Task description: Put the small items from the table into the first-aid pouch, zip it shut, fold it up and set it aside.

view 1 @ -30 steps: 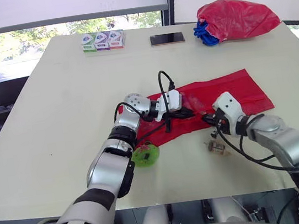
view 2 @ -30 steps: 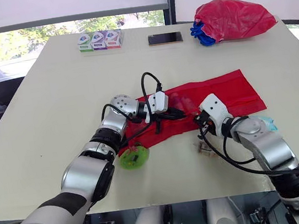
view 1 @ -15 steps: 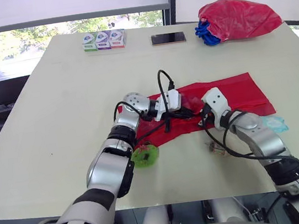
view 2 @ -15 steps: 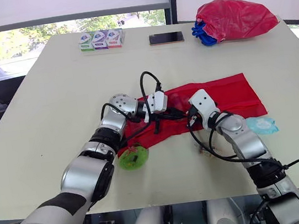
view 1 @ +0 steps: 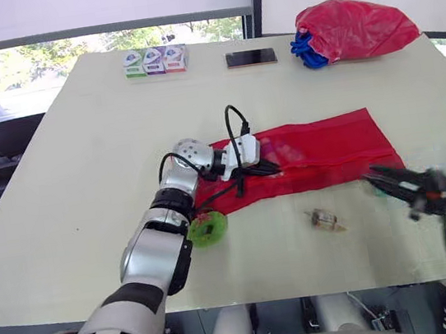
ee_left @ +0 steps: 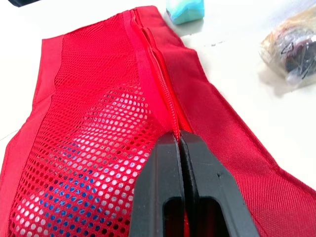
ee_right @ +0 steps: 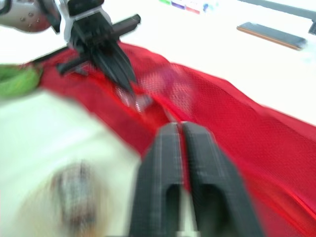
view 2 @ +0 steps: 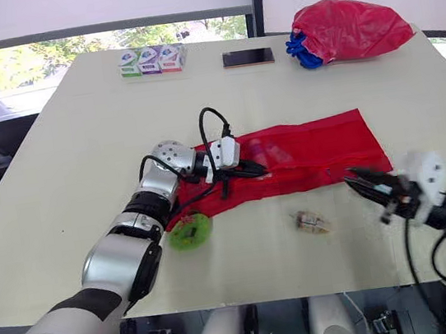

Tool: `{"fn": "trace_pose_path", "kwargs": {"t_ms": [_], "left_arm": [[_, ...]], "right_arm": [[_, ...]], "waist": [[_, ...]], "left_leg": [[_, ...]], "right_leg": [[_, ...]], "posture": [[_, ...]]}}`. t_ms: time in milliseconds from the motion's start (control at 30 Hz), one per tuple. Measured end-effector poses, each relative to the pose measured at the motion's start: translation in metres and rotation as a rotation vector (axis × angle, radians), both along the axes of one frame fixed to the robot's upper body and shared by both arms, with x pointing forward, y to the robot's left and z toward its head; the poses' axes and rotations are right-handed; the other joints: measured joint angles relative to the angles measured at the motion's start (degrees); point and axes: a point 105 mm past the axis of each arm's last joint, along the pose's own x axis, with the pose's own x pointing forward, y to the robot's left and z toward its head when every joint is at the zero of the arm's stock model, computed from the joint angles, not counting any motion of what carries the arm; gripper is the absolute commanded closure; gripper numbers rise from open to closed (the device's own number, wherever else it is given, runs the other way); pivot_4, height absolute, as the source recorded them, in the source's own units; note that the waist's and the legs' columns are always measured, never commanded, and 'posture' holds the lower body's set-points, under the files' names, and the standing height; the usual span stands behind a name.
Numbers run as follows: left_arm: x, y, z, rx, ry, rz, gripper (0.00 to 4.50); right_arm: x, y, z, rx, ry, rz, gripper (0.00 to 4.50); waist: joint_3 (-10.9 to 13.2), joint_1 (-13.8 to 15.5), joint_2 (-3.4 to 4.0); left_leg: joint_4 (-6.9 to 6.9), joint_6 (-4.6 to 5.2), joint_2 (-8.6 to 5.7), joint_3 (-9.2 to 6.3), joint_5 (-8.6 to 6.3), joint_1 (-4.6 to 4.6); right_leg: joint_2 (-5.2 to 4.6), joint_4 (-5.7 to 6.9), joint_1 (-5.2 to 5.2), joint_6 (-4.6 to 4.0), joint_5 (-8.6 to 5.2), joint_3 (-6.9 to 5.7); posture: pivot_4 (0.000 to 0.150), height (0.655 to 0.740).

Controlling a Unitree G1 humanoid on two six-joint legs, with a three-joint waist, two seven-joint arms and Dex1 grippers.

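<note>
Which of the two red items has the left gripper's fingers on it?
The flat mesh pouch near the robot, not the bunched red bag at the far right.

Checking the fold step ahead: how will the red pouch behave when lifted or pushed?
The pouch will probably flop and drape: it lies flat and wrinkled, thin fabric with a mesh panel. Likely light: only a slight bulge shows behind the mesh. Pushed, it may bunch up rather than slide.

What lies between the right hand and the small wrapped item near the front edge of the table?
Nothing visible does. The right hand is by the near edge of the red pouch, and only bare table separates it from the wrapped item. The left hand pinches the pouch's zipper line, off to the side.
</note>
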Motion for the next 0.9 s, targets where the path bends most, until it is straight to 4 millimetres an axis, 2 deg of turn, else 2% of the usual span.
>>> {"fn": "trace_pose_path", "kwargs": {"t_ms": [100, 133, 200, 333, 500, 633, 733, 900], "left_arm": [[0.000, 0.001, -0.001, 0.002, 0.002, -0.001, 4.50], [0.000, 0.004, -0.001, 0.007, 0.003, 0.001, 4.50], [-0.001, 0.005, -0.002, 0.010, 0.003, -0.004, 4.50], [0.001, 0.020, -0.003, 0.041, 0.002, 0.008, 4.50], [-0.003, 0.035, -0.003, 0.082, -0.008, -0.022, 4.50], [-0.004, 0.042, -0.003, 0.087, -0.010, -0.027, 4.50], [-0.004, 0.056, -0.004, 0.106, -0.015, -0.008, 4.50], [-0.003, 0.062, -0.004, 0.115, -0.021, 0.003, 4.50]], "right_arm": [[-0.022, -0.017, 0.020, 0.003, 0.012, 0.087, 1.29], [-0.027, -0.022, 0.027, -0.016, 0.003, 0.105, 0.46], [-0.035, -0.028, 0.032, -0.042, 0.011, 0.143, 0.07], [-0.047, -0.049, 0.048, -0.154, 0.037, 0.177, 0.07], [-0.054, -0.057, 0.061, -0.237, 0.055, 0.254, 0.07], [-0.055, -0.057, 0.061, -0.236, 0.059, 0.272, 0.07], [-0.055, -0.054, 0.061, -0.236, 0.056, 0.283, 0.07], [-0.051, -0.044, 0.054, -0.229, 0.064, 0.304, 0.07]], "waist": [[0.0, 0.0, 0.01], [0.0, -0.1, -0.03], [0.0, -0.1, -0.02], [0.0, -0.2, -0.04], [0.0, -0.1, -0.06], [0.0, 0.1, -0.07], [0.0, 0.1, -0.07], [0.0, 0.1, -0.07]], "left_leg": [[0.00, 0.00, 0.05, -0.01, 0.00, 0.05], [0.00, 0.00, 0.08, 0.00, 0.00, 0.09], [0.00, 0.00, 0.12, 0.01, 0.00, 0.09], [0.00, 0.00, 0.15, 0.08, 0.00, 0.10], [0.00, 0.00, 0.18, 0.09, 0.00, 0.11], [0.00, -0.01, 0.20, 0.08, 0.00, 0.10], [0.00, -0.01, 0.20, 0.09, 0.00, 0.11], [0.01, -0.01, 0.21, 0.09, 0.00, 0.10]], "right_leg": [[0.05, 0.03, 0.01, -0.01, 0.00, 0.01], [0.09, 0.03, 0.04, -0.01, 0.00, 0.03], [0.10, 0.02, 0.05, -0.01, -0.01, 0.03], [0.09, 0.00, 0.05, -0.01, 0.00, 0.10], [0.08, 0.00, 0.05, -0.01, -0.01, 0.10], [0.06, 0.00, 0.04, -0.01, 0.00, 0.10], [0.05, 0.00, 0.04, -0.01, 0.00, 0.11], [0.05, 0.01, 0.04, -0.01, 0.00, 0.11]], "posture": [[0.150, 0.7400], [0.150, 0.7400], [0.150, 0.7400], [0.150, 0.7400], [0.150, 0.7400], [0.150, 0.7400], [0.150, 0.7400], [0.150, 0.7400]]}}
